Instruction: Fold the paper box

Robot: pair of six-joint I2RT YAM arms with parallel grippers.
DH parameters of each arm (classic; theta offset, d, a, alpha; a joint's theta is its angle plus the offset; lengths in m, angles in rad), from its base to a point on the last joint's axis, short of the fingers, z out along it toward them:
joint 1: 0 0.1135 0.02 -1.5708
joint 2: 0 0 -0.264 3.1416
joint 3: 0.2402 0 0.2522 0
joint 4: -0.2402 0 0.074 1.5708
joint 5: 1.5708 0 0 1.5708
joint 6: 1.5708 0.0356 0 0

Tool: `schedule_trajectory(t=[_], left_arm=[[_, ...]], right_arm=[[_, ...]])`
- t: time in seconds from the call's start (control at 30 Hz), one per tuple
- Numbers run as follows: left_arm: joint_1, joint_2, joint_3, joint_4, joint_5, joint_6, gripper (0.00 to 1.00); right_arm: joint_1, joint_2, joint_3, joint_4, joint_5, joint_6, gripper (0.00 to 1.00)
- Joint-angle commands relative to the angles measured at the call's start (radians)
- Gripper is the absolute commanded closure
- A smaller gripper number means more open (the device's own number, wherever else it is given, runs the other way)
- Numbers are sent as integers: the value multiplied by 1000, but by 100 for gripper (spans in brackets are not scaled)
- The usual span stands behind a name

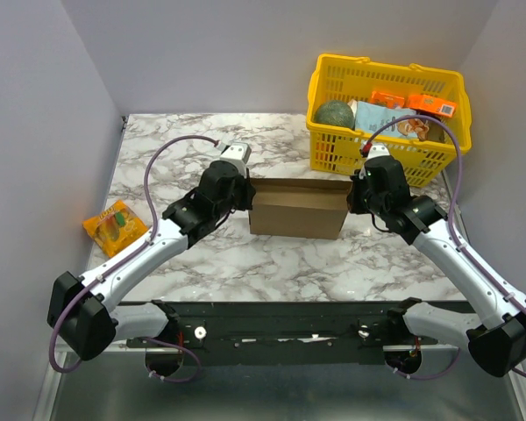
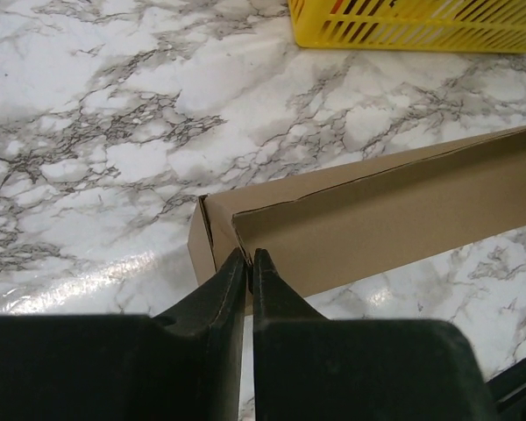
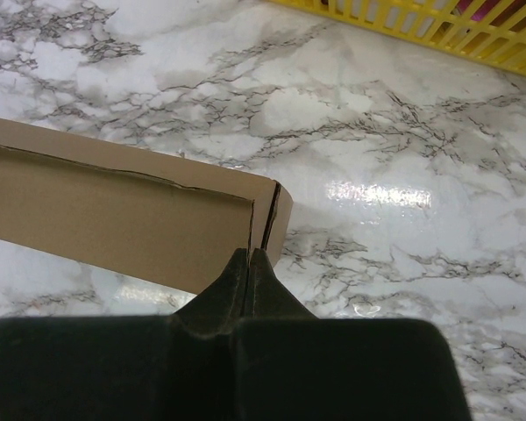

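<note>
Walls up, the plain brown cardboard box (image 1: 298, 210) stands on the marble desk (image 1: 158, 158) just before the yellow plastic basket (image 1: 342, 149), seemingly only end-tucking remaining; the right tool (image 3: 248, 256) is pressed together at its basket-side end, and the left tool (image 2: 249, 260) at the farther end is pressed together too.

The top view looks steeply down from high over the near edge, far enough to hold the whole marble table (image 1: 175, 158). Each wrist view sits low and close, with the yellow basket (image 2: 403, 31) at its upper right. All three share the paper box (image 1: 298, 210).
</note>
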Motion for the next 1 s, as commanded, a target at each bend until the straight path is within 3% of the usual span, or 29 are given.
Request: schedule_trajectory(t=[0.0,0.37,0.97], left_arm=[[-41,38,14,-151,-65,43,84],[-76,40,43,-167,-189,69,64],[-76,23,88,-154,-263,107,57]], right_arm=[[14,0,-28,-39,-79,21,99],[14,-4,-28,-39,-83,21,99],[14,-11,-25,-50,-87,21,99]])
